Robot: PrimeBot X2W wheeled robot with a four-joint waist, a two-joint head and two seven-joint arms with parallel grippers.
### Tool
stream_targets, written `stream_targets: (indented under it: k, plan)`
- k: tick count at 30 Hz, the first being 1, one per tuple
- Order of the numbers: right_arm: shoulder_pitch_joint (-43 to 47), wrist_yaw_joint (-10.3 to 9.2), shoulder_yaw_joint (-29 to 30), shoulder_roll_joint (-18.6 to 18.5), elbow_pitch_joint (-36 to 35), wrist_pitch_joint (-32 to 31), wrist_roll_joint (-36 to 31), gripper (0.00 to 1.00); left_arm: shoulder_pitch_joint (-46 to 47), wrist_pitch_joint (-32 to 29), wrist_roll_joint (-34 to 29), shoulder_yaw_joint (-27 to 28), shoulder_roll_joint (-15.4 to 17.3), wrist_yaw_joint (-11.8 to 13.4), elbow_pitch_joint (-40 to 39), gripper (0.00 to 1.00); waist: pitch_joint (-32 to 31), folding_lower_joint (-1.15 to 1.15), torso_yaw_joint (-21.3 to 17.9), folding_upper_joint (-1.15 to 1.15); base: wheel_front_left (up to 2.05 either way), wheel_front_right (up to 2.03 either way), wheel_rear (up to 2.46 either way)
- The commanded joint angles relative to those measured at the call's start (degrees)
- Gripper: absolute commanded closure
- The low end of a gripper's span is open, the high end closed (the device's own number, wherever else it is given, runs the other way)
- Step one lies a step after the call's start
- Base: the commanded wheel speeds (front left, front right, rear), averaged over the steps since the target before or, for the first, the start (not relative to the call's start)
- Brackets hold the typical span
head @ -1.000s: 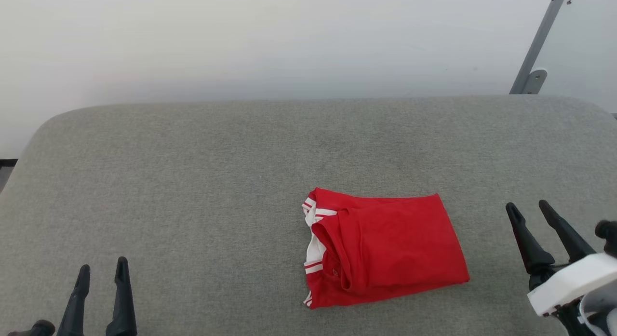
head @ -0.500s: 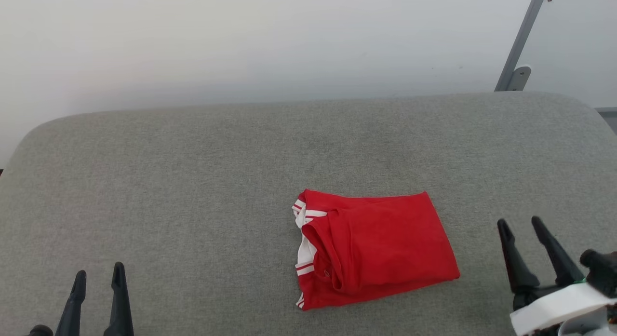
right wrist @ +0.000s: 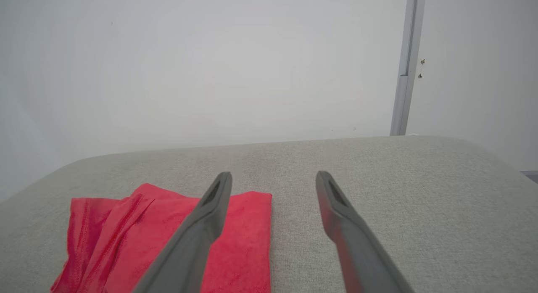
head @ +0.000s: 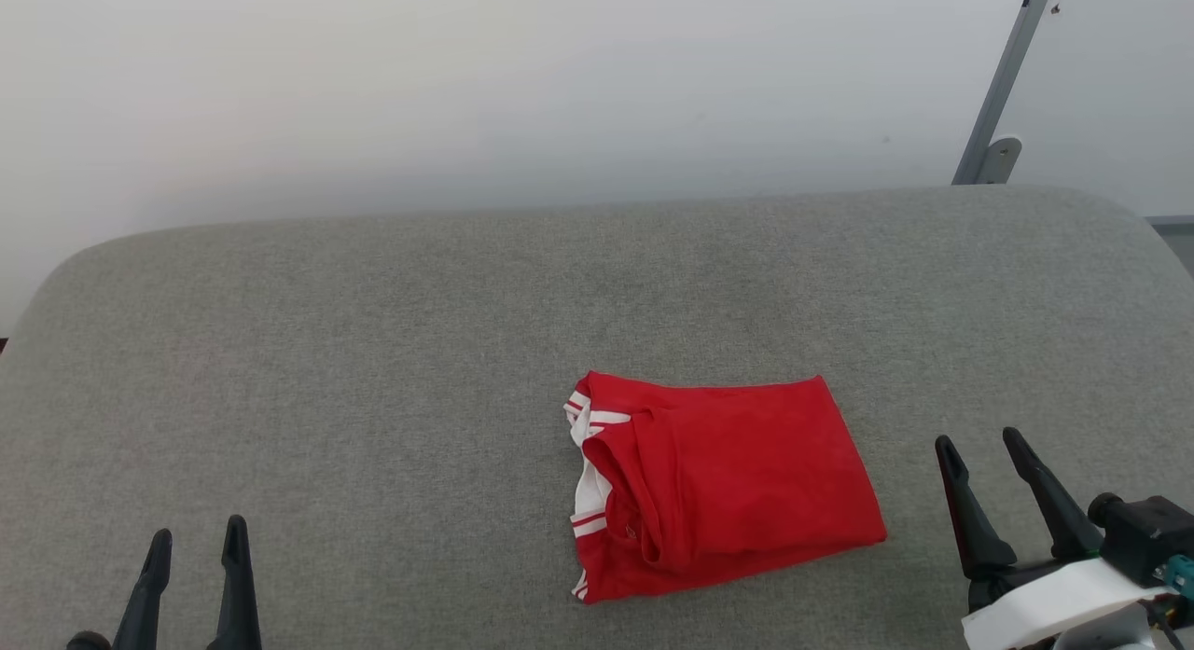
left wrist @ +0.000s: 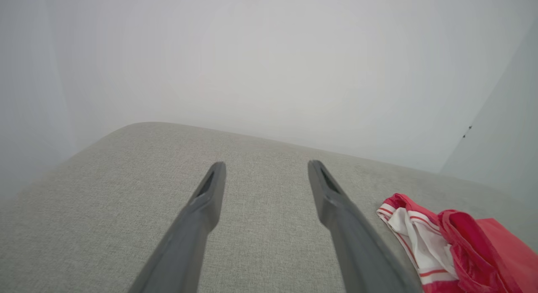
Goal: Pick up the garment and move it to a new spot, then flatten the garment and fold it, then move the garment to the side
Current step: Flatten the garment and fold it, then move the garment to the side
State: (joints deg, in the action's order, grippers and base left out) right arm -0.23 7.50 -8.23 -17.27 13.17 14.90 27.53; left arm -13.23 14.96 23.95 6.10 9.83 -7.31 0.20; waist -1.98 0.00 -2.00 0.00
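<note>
One folded garment (head: 737,487), two parted claws (head: 199,529) (head: 978,437)

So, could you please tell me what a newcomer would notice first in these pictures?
The eye goes first to the folded red garment, lying right of centre on the grey padded surface, its white striped trim at the left end. Next come the open left tool at the lower left and the open right tool at the lower right, both clear of the cloth.

Bare grey cushion (head: 326,370) all round the folded garment (head: 737,487); wall (head: 466,90) behind.
</note>
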Motion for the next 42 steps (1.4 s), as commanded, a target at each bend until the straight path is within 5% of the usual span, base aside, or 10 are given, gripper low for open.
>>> stream_targets:
  k: [1, 27, 42]
  plan:
    - [0.41, -0.02, 0.32, 0.32, -0.80, 0.28, -0.87, 0.00, -0.69, 0.28, -0.52, 0.03, 0.26, -0.19, 0.20, 0.00, -0.15, 0.00, -0.02, 0.00, 0.00, 0.00, 0.00]
    - [0.18, -0.02, 0.55, -0.33, -1.77, 0.27, -1.41, 0.00, 0.87, 0.28, -1.42, -1.42, 1.48, -0.19, 2.07, 0.00, -1.23, 0.00, 0.78, 0.00, 0.00, 0.00, 0.00]
    - [-10.83, -0.02, -9.30, -10.45, 4.18, -20.99, 9.92, 0.00, 1.98, 0.28, -1.37, -4.48, 2.04, -0.19, 2.23, 0.00, 0.86, 0.00, 6.01, 0.00, 0.00, 0.00, 0.00]
